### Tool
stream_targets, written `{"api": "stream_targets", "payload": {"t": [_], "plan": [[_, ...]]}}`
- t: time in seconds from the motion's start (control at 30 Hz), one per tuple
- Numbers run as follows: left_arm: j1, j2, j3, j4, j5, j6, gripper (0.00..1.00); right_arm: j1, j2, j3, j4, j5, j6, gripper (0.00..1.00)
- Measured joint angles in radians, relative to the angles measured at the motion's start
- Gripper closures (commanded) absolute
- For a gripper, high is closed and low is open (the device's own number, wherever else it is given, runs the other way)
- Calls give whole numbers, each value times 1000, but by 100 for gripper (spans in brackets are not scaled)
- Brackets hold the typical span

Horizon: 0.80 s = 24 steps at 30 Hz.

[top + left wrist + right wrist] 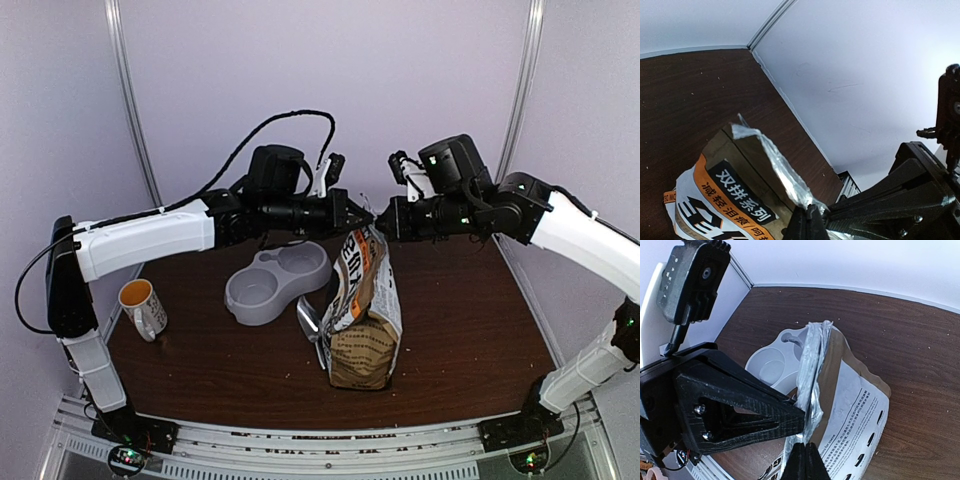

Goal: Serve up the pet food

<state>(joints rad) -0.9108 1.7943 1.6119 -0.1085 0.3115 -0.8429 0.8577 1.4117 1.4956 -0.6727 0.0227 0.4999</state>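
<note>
Dog food bag (365, 320) is stood upright on desk (460, 330), just right of grey double bowl (275, 285). Its foil top edge is pinched between left claw (368, 216) and right claw (384, 222), both clamped onto it.

centre: bag (362, 320) stands upright and tall, blocking a straight left-right sweep.
above bag: left gripper (369, 216) and right gripper (384, 220) both pinch its top seam; the arms bar access from overhead.
left of bag: bowl (275, 283) near, scoop (310, 322) in the gap; tight.
left edge: mug (143, 308) stands well apart from the bowl; passable between.
right half: bare table (470, 320) from the bag to the right edge; widest lane.
</note>
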Motion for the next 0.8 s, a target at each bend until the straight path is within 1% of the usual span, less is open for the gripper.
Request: {"api": "stream_targets", "payload": {"t": [0.23, 0.57, 0.8], "plan": [[-1, 0, 0, -1, -9, 8, 100, 8, 0, -8, 6, 31, -6, 100], [-1, -1, -2, -2, -21, 31, 100, 32, 2, -15, 11, 116, -37, 100], [-1, -3, -14, -13, -34, 51, 100, 37, 32, -14, 0, 167, -40, 100]]}}
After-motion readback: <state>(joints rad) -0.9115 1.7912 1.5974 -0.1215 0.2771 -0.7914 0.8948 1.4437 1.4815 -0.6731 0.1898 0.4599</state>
